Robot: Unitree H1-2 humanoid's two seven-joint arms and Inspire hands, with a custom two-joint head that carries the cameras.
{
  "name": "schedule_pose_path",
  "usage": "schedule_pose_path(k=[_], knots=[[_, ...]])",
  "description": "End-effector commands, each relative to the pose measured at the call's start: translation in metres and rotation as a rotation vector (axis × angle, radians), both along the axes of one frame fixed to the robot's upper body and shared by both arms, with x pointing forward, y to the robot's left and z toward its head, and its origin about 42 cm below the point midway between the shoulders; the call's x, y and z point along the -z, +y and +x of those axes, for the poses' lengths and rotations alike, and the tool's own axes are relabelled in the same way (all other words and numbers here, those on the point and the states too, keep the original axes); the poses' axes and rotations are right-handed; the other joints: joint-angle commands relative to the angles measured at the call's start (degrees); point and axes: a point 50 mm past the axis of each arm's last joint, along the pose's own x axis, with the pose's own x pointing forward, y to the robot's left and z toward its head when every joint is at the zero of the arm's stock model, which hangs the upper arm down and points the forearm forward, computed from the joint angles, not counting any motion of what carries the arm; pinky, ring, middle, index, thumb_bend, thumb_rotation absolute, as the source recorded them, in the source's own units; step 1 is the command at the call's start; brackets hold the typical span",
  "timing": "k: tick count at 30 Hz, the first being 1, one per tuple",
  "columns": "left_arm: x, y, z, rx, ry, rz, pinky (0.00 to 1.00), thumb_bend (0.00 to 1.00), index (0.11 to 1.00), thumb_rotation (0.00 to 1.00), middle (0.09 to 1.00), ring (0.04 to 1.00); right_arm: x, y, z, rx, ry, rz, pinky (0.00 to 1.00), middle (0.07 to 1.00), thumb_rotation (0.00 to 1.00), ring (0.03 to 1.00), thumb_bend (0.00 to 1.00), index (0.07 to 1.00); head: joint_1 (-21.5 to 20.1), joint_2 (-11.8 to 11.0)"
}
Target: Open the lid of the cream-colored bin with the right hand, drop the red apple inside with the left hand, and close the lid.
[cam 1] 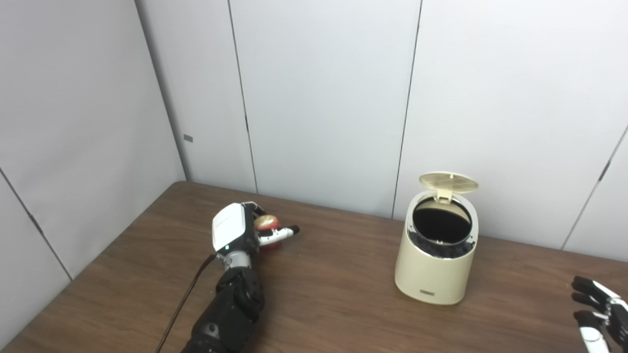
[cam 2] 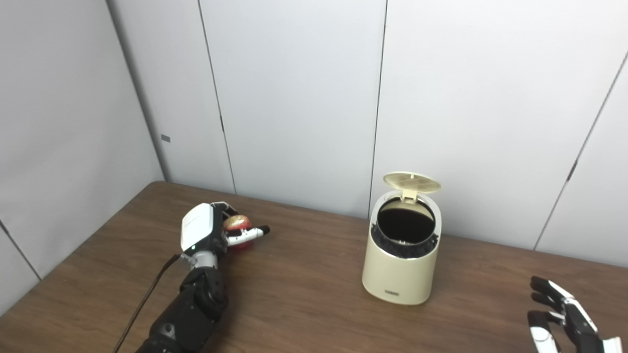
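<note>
Left hand wraps its fingers around the red apple, far left of the open-lidded bin. Right hand waits, fingers spread and empty. That apple looks firm, smooth and round, so a grip across its widest part suits it best.

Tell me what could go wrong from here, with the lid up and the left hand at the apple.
1. The left hand wraps the red apple low at the table; whether the fingers hold it firmly is unclear, so it might slip and roll when lifted.
2. The lid stands up unsupported, with the right hand open and far away; it could drop shut.
3. The cream-colored bin has a narrow opening, so an off-centre drop may bounce off the rim.
</note>
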Motion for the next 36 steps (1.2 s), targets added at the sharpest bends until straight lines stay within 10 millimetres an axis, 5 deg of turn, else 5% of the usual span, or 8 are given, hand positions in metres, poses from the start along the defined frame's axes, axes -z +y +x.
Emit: schedule_pose_path(k=[1,6,9,16,21,23,27,36], knots=[[-0.022,0.011,0.009,-0.011,-0.048,0.072,0.11,0.53,0.484,0.00,0.471,0.172,0.013,0.002,-0.012,-0.001,0.035,0.010,0.60,0.762,0.81,0.727,0.31,0.754,0.0,0.0],[-0.027,0.009,0.005,0.015,-0.071,0.050,0.09,0.53,0.483,0.00,0.471,0.143,0.011,0.007,-0.012,-0.005,0.033,0.011,0.60,0.763,0.76,0.729,0.28,0.753,-0.7,-0.3],[-0.037,0.002,-0.001,0.060,-0.130,0.023,0.07,0.52,0.483,0.04,0.228,0.122,0.008,0.011,-0.014,0.003,0.039,0.008,0.59,0.760,0.75,0.725,0.26,0.754,-3.1,-0.2],[-0.093,-0.038,-0.042,0.273,-0.383,-0.084,0.21,0.52,0.502,0.00,0.441,0.284,0.003,0.031,-0.017,0.003,0.056,0.016,0.66,0.782,0.41,0.765,0.19,0.770,-10.2,0.4],[-0.128,-0.058,-0.066,0.406,-0.510,-0.118,0.32,0.50,0.507,0.00,0.482,0.404,0.008,0.045,-0.016,-0.007,0.056,0.015,0.68,0.796,0.21,0.782,0.20,0.783,-14.8,-0.2],[-0.137,-0.062,-0.072,0.459,-0.544,-0.143,0.32,0.50,0.507,0.00,0.482,0.414,0.011,0.049,-0.014,-0.004,0.058,0.021,0.68,0.793,0.25,0.780,0.21,0.780,-15.8,-0.4],[-0.145,-0.066,-0.075,0.541,-0.588,-0.163,0.33,0.50,0.488,0.00,0.493,0.427,0.014,0.059,-0.011,0.002,0.068,0.037,0.73,0.809,0.55,0.806,0.23,0.793,-17.8,-0.9],[-0.153,-0.078,-0.068,0.632,-0.590,-0.160,0.36,0.50,0.475,0.00,0.491,0.444,0.016,0.071,-0.004,0.018,0.063,0.029,0.73,0.815,0.71,0.809,0.25,0.797,-19.9,-1.6]])
